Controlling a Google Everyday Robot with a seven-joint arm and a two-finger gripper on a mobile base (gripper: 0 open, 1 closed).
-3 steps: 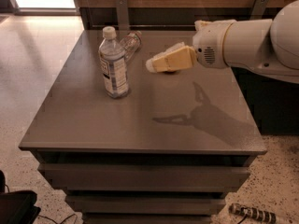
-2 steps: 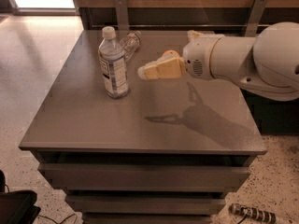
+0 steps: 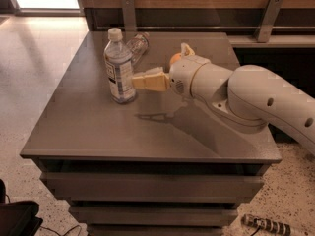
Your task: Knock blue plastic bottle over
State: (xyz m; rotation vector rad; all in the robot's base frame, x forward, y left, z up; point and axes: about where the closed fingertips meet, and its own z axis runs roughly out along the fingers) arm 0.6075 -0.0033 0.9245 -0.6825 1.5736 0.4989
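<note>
Blue bottle (image 3: 119, 68): upright at the back-left of the surface (image 3: 98, 132), not yet knocked over.
Pincer (image 3: 134, 80): wide open, holding nothing; level at the bottle's mid-height with its tip at the right side, I think so that a sideways push can tip it.
Small bottle (image 3: 139, 43): lying just behind.

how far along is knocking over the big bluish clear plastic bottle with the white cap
Approach looks done: the cream gripper is at the label side of the large bluish plastic bottle, touching or nearly so. In hand: the push. Left: the toppling itself; the bottle stands upright on the grey table.
</note>
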